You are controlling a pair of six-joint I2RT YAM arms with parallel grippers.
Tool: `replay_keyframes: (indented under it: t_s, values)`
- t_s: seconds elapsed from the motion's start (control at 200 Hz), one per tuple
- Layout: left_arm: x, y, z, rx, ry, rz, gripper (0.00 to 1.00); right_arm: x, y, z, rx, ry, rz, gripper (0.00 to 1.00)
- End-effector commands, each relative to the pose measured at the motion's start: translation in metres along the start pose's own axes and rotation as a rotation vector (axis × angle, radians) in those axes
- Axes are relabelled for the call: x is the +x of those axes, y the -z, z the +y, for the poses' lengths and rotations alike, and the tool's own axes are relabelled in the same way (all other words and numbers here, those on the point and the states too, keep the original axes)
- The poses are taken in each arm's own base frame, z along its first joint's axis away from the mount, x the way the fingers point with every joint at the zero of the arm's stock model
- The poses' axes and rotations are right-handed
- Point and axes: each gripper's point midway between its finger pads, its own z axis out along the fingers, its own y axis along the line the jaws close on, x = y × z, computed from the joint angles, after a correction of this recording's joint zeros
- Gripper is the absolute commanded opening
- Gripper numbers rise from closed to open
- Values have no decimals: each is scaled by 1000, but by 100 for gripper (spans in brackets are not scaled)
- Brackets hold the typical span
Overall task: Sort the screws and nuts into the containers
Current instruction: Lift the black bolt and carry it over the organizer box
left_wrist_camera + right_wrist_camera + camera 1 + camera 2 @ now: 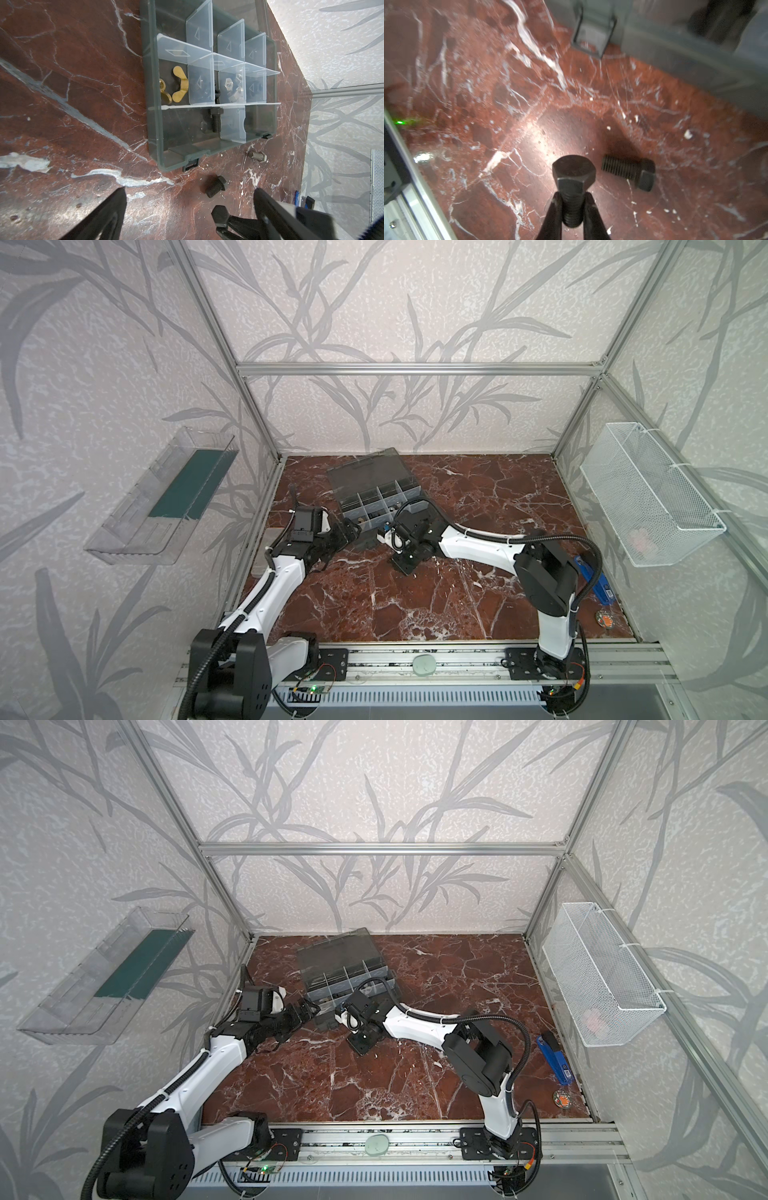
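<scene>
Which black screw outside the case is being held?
The screw pinched by its thread in the right gripper; the other black screw lies loose on the marble.

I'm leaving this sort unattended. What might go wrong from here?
The right gripper pinches the black bolt by its threads only, with the heavy head free, so it may swivel or slip. The open left gripper hovers close by, near the case; the two might bump during the drop-off.
</scene>
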Motion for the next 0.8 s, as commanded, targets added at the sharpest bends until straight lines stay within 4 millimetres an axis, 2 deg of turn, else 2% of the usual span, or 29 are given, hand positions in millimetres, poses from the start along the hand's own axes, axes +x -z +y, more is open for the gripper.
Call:
replay_keyframes:
  t_s: [0.0, 0.195, 0.365, 0.605, 0.8]
  values:
    - [-2, -3, -2, 27, 17, -1, 93, -43, 35, 1, -19, 64, -124, 2]
    - [-1, -4, 1, 39, 28, -5, 93, -88, 39, -20, 15, 85, -221, 3]
    - [-1, -5, 1, 49, 33, -4, 93, -113, 27, -41, 44, 58, -244, 3]
    - [-2, -5, 1, 61, 39, -6, 93, -121, 4, -59, 104, 51, -224, 5]
    - [-2, -4, 1, 63, 41, -4, 93, -116, -11, -64, 113, 53, -189, 6]
